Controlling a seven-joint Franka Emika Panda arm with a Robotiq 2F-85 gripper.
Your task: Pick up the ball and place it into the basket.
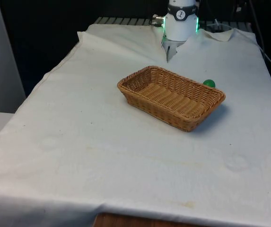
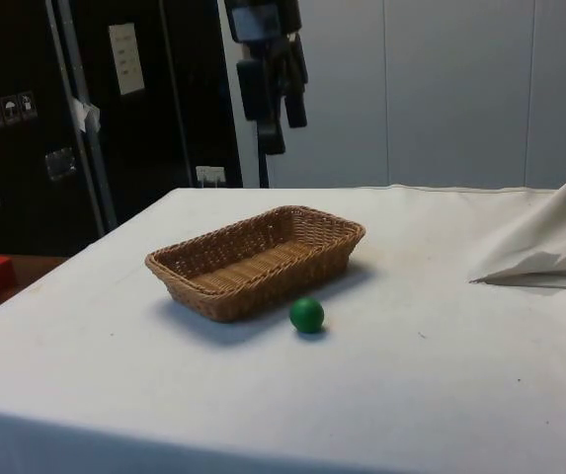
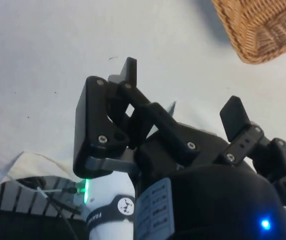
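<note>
High above the table's far side hung the gripper (image 2: 275, 109), and its two fingers (image 3: 128, 75) stood apart with nothing between them, well clear of everything below. So the job, by my reading, had barely started!

Down on the white cloth (image 1: 126, 156) sat the basket (image 1: 171, 96), a shallow wicker tray, and it was bare inside — nothing in it at all. The ball (image 2: 307, 315), small and green, rested on the cloth just beside the basket's long wall; the side view showed it near the wall, though whether it touched I could not tell. From the front view it peeked over the basket's far rim, on the front view's right.

Nothing was picked up and nothing was dropped in. All of it was left to do, as I judged it: come down over the ball, close on it, lift it, carry it over the rim and let go. The carry would be tiny, since the ball lay right next to its target. The tricky part looked like the grab itself, with the wicker wall so close to one side of the ball, and a round thing apt to roll if nudged.

A crumpled fold of cloth (image 2: 544, 242) lay off at the table's edge, well apart from the action.
</note>
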